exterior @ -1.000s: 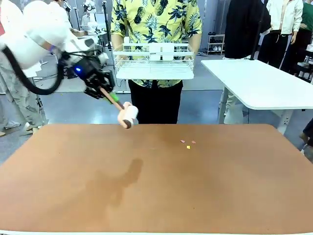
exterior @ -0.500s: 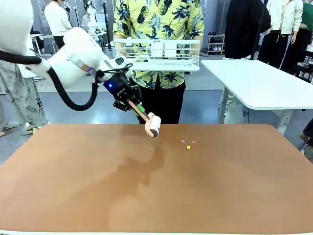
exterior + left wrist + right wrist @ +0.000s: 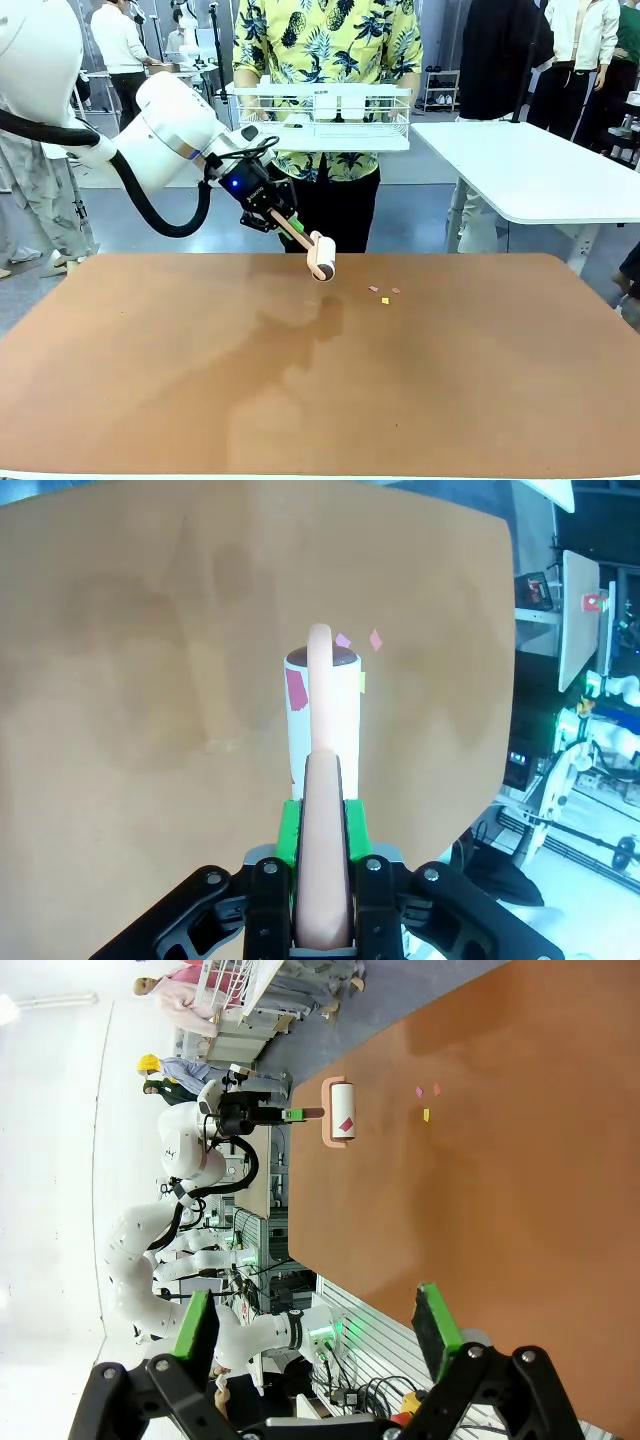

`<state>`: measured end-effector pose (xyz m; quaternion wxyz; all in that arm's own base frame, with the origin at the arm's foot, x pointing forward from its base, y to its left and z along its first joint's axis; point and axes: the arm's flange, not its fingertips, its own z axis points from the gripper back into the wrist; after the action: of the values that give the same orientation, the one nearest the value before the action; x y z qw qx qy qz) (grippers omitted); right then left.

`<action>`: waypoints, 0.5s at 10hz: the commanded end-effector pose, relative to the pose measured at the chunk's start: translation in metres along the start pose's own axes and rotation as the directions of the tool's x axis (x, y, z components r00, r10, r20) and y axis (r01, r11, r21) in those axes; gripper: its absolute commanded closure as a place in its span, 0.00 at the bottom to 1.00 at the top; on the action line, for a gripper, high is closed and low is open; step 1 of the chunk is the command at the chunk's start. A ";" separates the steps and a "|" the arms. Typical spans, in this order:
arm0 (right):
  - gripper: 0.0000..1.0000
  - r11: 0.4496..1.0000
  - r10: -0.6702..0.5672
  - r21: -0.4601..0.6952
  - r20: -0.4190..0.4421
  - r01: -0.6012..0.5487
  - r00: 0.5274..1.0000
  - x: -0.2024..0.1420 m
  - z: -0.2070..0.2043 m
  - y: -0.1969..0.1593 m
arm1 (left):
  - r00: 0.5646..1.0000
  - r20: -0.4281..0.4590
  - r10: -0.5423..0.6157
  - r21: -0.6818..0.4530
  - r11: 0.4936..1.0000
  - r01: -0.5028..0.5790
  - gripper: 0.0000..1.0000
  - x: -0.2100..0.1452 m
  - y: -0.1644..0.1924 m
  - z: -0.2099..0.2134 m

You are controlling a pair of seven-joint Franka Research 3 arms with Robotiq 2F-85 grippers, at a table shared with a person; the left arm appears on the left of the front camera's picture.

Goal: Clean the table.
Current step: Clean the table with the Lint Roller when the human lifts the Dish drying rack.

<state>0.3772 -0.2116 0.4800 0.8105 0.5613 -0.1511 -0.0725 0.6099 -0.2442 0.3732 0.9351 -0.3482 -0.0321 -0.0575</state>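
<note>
Over the far part of the table [image 3: 430,400], the left gripper [image 3: 287,222] is clamped tight on a roller [image 3: 321,257], held just clear of the top. Scraps [image 3: 384,293] lie near. The approach is judged in hand; next the roller must be lowered and rolled over them.

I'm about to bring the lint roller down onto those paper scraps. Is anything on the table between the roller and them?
Nothing visible. The left gripper is shut on the handle of the lint roller, and only bare table lies between the roller and the three small scraps just to its right.
</note>
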 end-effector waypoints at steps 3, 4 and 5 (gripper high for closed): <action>0.00 1.000 0.002 0.015 0.001 -0.002 1.000 -0.001 0.002 0.004 | 1.000 -0.005 -0.003 0.002 1.000 0.003 0.79 -0.001 0.000 -0.002; 0.00 1.000 0.002 0.015 0.001 -0.002 1.000 -0.001 0.002 0.004 | 0.999 0.034 0.041 0.009 0.999 -0.041 0.79 0.012 0.001 -0.018; 0.00 1.000 0.002 0.015 0.001 -0.002 1.000 -0.001 0.002 0.004 | 0.995 0.080 0.054 0.057 0.997 -0.059 0.79 0.018 0.002 -0.024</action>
<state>0.3772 -0.2116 0.4799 0.8105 0.5613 -0.1510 -0.0725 0.6166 -0.2494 0.3601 0.9387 -0.3402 -0.0389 -0.0405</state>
